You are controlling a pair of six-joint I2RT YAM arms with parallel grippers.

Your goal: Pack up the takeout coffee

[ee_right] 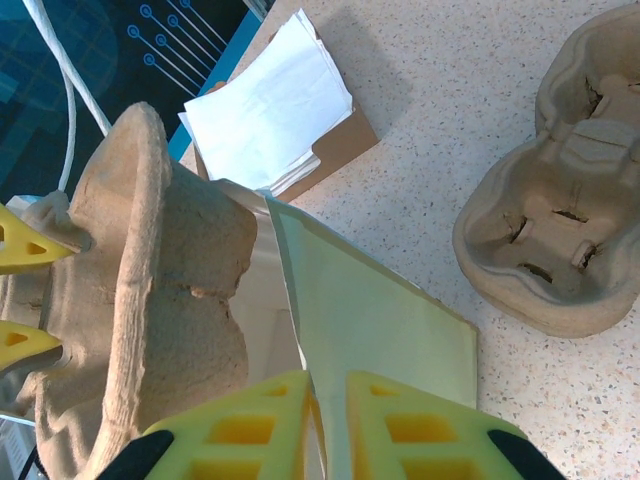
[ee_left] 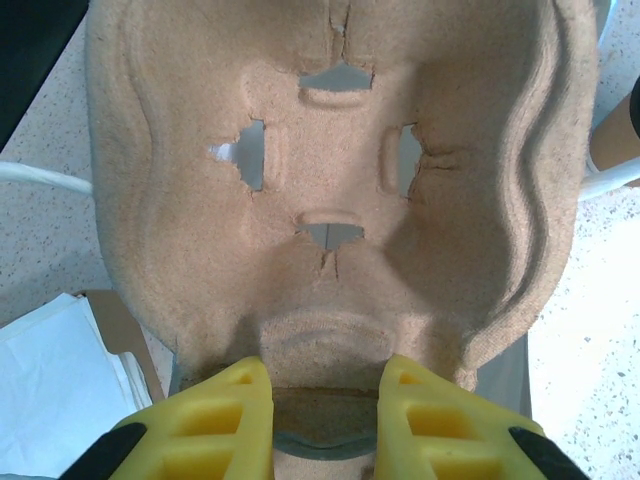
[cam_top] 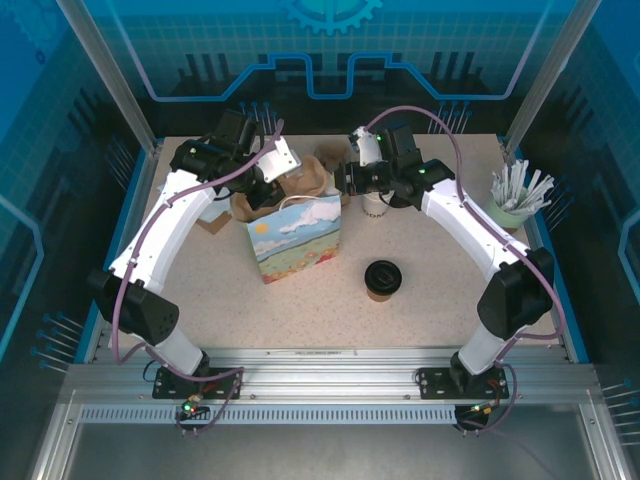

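Takeout coffee (cam_top: 383,280) upright on the worktop (cam_top: 440,290), right of the printed bag (cam_top: 295,240), left hand (ee_left: 325,385) gripping a pulp cup tray (ee_left: 330,150) by the bag's mouth, right hand (ee_right: 328,400) pinching the bag's rim.

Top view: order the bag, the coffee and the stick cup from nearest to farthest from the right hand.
1. Bag, centre: the right hand pinches its rim.
2. Coffee, toward the front, right of the bag.
3. Stick cup, at the far right edge.
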